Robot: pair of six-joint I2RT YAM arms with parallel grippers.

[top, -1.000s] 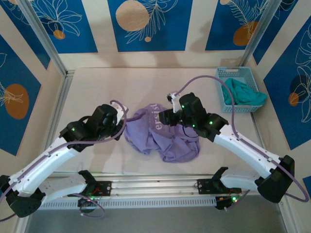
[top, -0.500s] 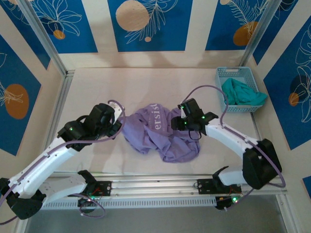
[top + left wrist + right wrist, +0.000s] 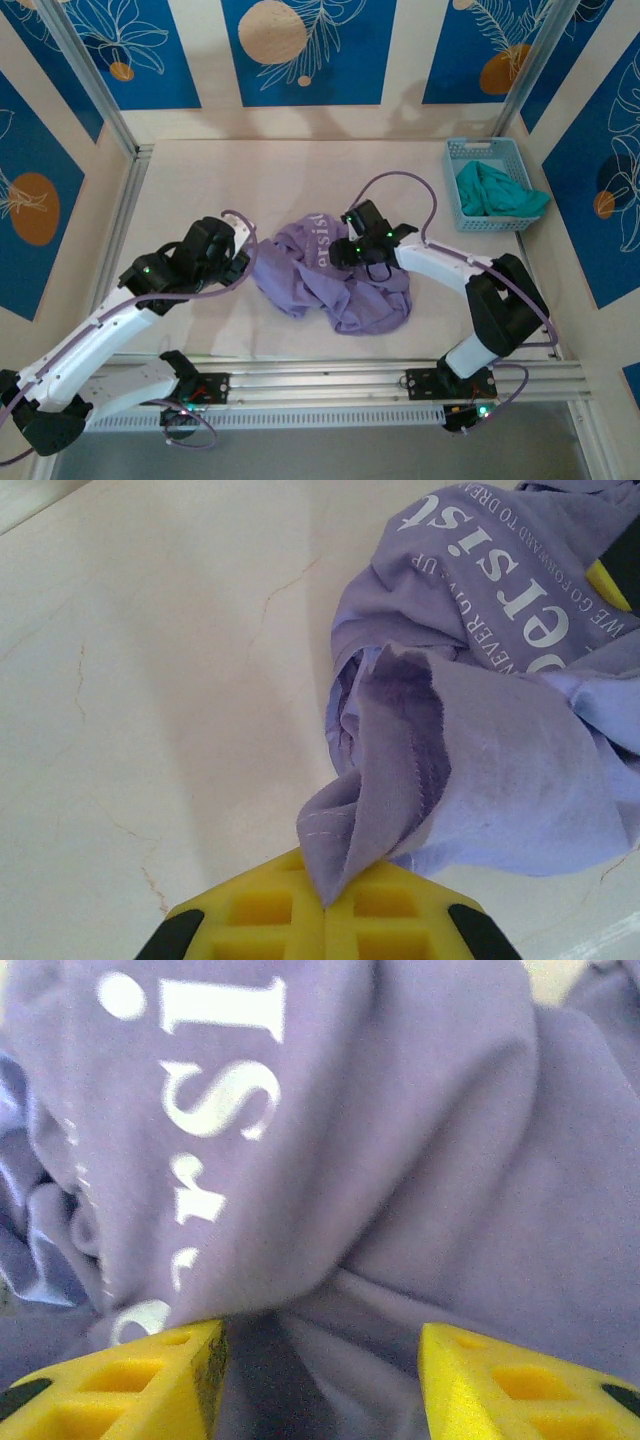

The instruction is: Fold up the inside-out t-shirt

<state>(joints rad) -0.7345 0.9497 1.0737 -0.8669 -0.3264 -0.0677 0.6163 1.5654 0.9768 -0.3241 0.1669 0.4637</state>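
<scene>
The inside-out t-shirt (image 3: pixel 330 280) is a lavender heap with white lettering, crumpled in the middle of the table. My left gripper (image 3: pixel 243 258) sits at the shirt's left edge, shut on a stitched hem fold (image 3: pixel 345 840) that rises from between its yellow fingers (image 3: pixel 270 920). My right gripper (image 3: pixel 347 250) hovers over the top of the heap beside the lettering. Its yellow fingers (image 3: pixel 140 1380) stand apart, open, with shirt fabric (image 3: pixel 400 1160) bunched close in front of and below them.
A light blue basket (image 3: pixel 487 150) at the back right holds a teal-green garment (image 3: pixel 500 190). Bare beige tabletop (image 3: pixel 230 170) lies behind and to the left of the shirt. A metal rail (image 3: pixel 330 375) runs along the near edge.
My right arm swung left and down over the shirt's top, and its jaws widened. My left gripper stayed shut on the hem with little movement.
</scene>
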